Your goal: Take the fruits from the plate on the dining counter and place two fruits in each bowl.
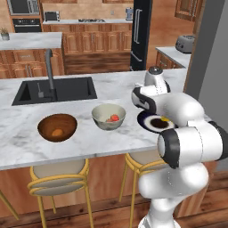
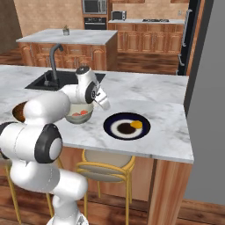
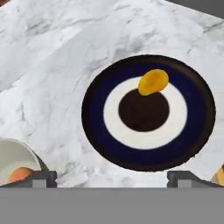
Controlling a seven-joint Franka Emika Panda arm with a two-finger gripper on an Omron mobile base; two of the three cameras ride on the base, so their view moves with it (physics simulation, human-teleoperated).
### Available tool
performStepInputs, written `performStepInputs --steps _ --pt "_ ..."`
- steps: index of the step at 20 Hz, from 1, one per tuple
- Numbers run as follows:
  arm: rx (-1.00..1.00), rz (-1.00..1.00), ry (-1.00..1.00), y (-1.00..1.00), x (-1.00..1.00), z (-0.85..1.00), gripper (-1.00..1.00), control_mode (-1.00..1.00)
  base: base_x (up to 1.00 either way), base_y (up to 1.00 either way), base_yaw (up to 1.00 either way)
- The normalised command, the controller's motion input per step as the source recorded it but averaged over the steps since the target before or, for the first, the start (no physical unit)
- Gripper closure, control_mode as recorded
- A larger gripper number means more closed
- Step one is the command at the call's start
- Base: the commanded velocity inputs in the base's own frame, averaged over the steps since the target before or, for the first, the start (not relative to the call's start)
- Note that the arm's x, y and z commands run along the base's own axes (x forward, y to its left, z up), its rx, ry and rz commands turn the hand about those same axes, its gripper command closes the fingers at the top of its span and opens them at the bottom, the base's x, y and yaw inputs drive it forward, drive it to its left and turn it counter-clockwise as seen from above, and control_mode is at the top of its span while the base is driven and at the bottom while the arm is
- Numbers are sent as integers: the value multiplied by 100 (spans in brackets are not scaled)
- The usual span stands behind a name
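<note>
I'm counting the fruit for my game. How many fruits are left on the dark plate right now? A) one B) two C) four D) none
A: only one yellow fruit sits on the plate; the others already lie in the bowls, one orange fruit in the brown bowl and reddish fruit in the pale bowl.

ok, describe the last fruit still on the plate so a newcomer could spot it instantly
Find the long marbled counter with the black sink; near its right end lies a flat dark plate with a white ring. The fruit sits on that ring: small and yellow, the sole fruit not in a bowl.
</note>
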Motion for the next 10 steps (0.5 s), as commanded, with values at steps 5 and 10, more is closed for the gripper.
performStepInputs --steps 5,10 --pt "10 -14 29 -100 -6 -2 -100 -100 0 0 0" --pt "10 -2 6 -90 1 -55 -100 -100 0 0 0"
